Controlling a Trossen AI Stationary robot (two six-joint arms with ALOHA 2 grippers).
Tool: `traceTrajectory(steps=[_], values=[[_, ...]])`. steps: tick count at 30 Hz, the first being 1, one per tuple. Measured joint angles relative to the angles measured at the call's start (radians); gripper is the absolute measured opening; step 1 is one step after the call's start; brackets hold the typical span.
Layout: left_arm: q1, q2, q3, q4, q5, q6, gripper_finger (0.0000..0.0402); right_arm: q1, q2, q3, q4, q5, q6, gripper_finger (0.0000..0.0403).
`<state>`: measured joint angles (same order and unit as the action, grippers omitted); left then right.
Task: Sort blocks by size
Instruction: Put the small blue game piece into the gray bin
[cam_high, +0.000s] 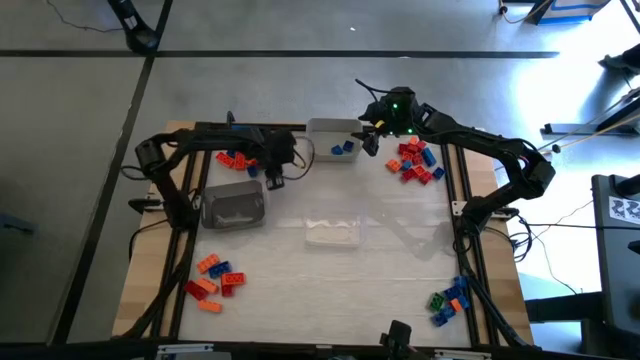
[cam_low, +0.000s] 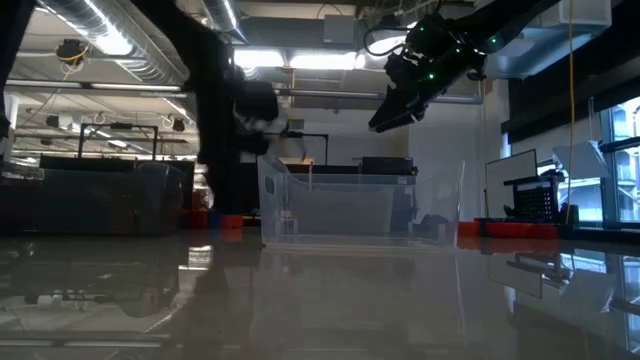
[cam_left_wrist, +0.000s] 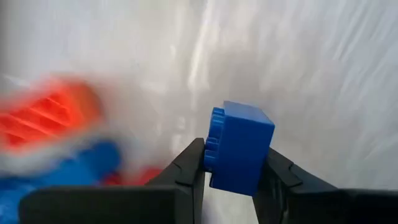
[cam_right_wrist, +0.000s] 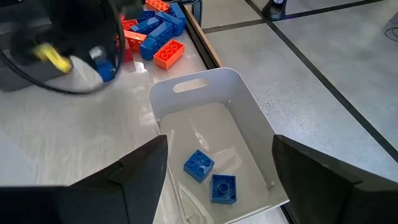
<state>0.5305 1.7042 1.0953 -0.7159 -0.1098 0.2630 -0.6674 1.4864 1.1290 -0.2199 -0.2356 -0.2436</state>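
Note:
My left gripper (cam_high: 273, 180) is shut on a small blue brick (cam_left_wrist: 239, 149), beside the far-left pile of red, orange and blue blocks (cam_high: 236, 160). It also shows in the right wrist view (cam_right_wrist: 102, 65). My right gripper (cam_right_wrist: 219, 163) is open and empty, raised above a white tray (cam_right_wrist: 249, 106). Two small blue bricks (cam_right_wrist: 199, 165) (cam_right_wrist: 223, 188) lie on that tray's floor. In the low view my right gripper (cam_low: 385, 115) hangs high above the table. My left gripper pinches the blue brick between its two fingers. One finger (cam_left_wrist: 189, 171) lies on the studded face (cam_left_wrist: 215, 140), the other on the opposite face. The brick's far end sticks out past the fingertips. It looks clear of the table.
A grey tray (cam_high: 235, 205) stands near my left gripper, and a clear tray (cam_high: 333, 230) at mid-table. More block piles lie at the far right (cam_high: 415, 162), near left (cam_high: 215, 280) and near right (cam_high: 450, 300). Bare table lies between the trays and the near edge.

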Motion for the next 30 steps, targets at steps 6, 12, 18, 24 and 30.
traceTrajectory(steps=[6,12,18,24,30], values=[[0.001,-0.085,0.061,0.155,0.001,-0.013,0.0090,0.000,0.000,0.000,0.000,0.000,0.000,0.0287],[0.001,-0.074,0.061,0.463,0.022,-0.066,0.0093,0.000,0.000,0.000,0.000,0.000,0.000,0.0287],[0.001,-0.002,0.060,0.688,0.055,-0.084,0.0094,0.000,0.000,0.000,0.000,0.008,0.000,0.0287],[0.003,0.082,0.060,0.847,0.056,-0.084,0.0100,0.000,0.000,0.000,0.000,0.008,0.000,0.0287],[0.018,0.113,0.059,0.880,0.055,-0.107,0.0132,0.000,0.000,0.000,0.000,0.009,0.000,0.0287]])
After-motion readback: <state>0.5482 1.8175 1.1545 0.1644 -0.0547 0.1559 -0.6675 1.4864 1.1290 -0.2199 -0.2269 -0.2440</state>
